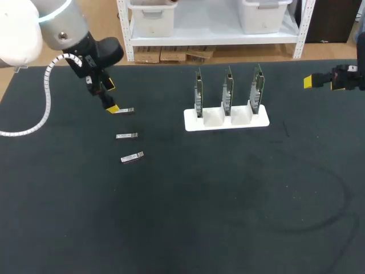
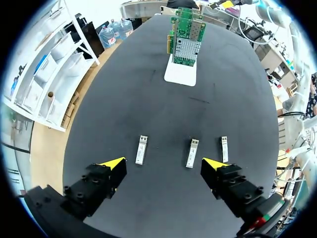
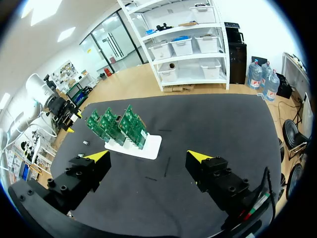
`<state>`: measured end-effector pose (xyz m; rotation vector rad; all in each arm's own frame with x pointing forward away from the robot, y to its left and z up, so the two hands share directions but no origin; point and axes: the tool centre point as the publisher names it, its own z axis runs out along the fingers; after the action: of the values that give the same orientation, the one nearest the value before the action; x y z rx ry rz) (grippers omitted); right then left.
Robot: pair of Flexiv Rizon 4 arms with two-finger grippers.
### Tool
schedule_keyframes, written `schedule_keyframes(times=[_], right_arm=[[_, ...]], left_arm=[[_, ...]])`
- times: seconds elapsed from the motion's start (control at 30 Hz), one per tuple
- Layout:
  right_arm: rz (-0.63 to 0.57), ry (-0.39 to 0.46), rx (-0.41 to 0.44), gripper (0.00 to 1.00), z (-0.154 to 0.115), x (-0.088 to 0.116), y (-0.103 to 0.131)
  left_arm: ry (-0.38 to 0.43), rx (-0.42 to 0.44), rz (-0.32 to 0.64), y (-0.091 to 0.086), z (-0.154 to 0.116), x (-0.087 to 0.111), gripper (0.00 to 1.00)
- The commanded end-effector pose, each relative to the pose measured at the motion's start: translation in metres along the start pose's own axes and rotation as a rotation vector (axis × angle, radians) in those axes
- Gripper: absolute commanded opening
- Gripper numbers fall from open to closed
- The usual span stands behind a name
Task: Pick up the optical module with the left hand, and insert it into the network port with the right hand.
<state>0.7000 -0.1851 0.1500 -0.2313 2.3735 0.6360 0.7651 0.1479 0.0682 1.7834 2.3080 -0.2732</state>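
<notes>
Left wrist view: three small metal modules (image 2: 141, 149) lie flat in a row on the table (image 1: 199, 217), around its middle and right. I'd go for the middle module (image 2: 192, 152), which has a neighbour close on either side.
Left gripper (image 2: 164, 166): fingers spread wide with nothing in them, hovering just short of the row.
Risk at the pick: two modules sit ahead of the gap between the fingers, so coming straight down could trap both or knock one askew.
Risk at the grip: each module lies flat on the table, so a shallow pinch may let it tilt or slip out.
Cards (image 1: 228, 91): three stand upright in a white stand (image 1: 226, 119) near the middle of the far edge, well apart from the modules.
Right gripper (image 3: 147, 157): spread and empty, over by the right edge.
Risk at the insertion: a crooked handover would leave the module misaligned, and pushing hard could shove the stand.
</notes>
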Motion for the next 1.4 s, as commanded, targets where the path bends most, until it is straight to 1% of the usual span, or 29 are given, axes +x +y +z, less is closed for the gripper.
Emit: schedule_keyframes(times=[0.03, 0.27, 0.3, 0.33, 0.37, 0.4, 0.43, 0.5, 0.63, 0.67, 0.7, 0.77, 0.9, 0.93, 1.0, 1.07, 1.23, 1.4], right_arm=[[0.0, 0.0, 0.0, 1.0, 0.0, 0.0, 0.0], [0.0, 0.0, 0.0, 1.0, 0.0, 0.0, 0.0], [0.0, 0.0, 0.0, 1.0, 0.0, 0.0, 0.0], [0.0, 0.0, 0.0, 1.0, 0.0, 0.0, 0.0], [0.0, 0.0, 0.0, 1.0, 0.0, 0.0, 0.0], [0.0, 0.0, 0.0, 1.0, 0.0, 0.0, 0.0], [0.0, 0.0, 0.0, 1.0, 0.0, 0.0, 0.0], [0.0, 0.0, 0.0, 1.0, 0.0, 0.0, 0.0], [0.0, 0.0, 0.0, 1.0, 0.0, 0.0, 0.0], [0.0, 0.0, 0.0, 1.0, 0.0, 0.0, 0.0], [0.0, 0.0, 0.0, 1.0, 0.0, 0.0, 0.0], [0.0, 0.0, 0.0, 1.0, 0.0, 0.0, 0.0], [0.0, 0.0, 0.0, 1.0, 0.0, 0.0, 0.0], [0.0, 0.0, 0.0, 1.0, 0.0, 0.0, 0.0], [0.0, 0.0, 0.0, 1.0, 0.0, 0.0, 0.0], [0.0, 0.0, 0.0, 1.0, 0.0, 0.0, 0.0], [0.0, 0.0, 0.0, 1.0, 0.0, 0.0, 0.0], [0.0, 0.0, 0.0, 1.0, 0.0, 0.0, 0.0]], left_arm=[[0.007, 0.003, -0.001, 0.002, 0.0, -0.001, 1.0], [0.012, 0.003, -0.002, 0.004, 0.001, -0.001, 1.0], [0.022, 0.003, 0.01, 0.005, 0.002, -0.003, 1.0], [0.054, -0.005, 0.027, 0.005, 0.004, -0.005, 1.0], [0.08, -0.032, 0.064, 0.004, 0.005, -0.009, 1.0], [0.072, -0.034, 0.095, 0.002, 0.005, -0.012, 1.0], [0.086, -0.038, 0.114, 0.002, 0.007, -0.015, 1.0], [0.135, -0.042, 0.152, 0.001, 0.011, -0.018, 1.0], [0.152, -0.027, 0.196, 0.0, 0.019, -0.022, 1.0], [0.183, -0.027, 0.212, 0.0, 0.023, -0.024, 1.0], [0.199, -0.026, 0.212, -0.001, 0.027, -0.024, 1.0], [0.192, -0.003, 0.201, 0.001, 0.034, -0.022, 1.0], [0.212, 0.008, 0.173, 0.005, 0.044, -0.015, 1.0], [0.205, 0.01, 0.167, 0.006, 0.045, -0.013, 1.0], [0.202, 0.014, 0.161, 0.007, 0.047, -0.011, 1.0], [0.191, 0.0, 0.169, 0.007, 0.047, -0.01, 1.0], [0.22, -0.015, 0.169, 0.008, 0.046, -0.007, 1.0], [0.254, -0.004, 0.145, 0.011, 0.054, 0.003, 1.0]])
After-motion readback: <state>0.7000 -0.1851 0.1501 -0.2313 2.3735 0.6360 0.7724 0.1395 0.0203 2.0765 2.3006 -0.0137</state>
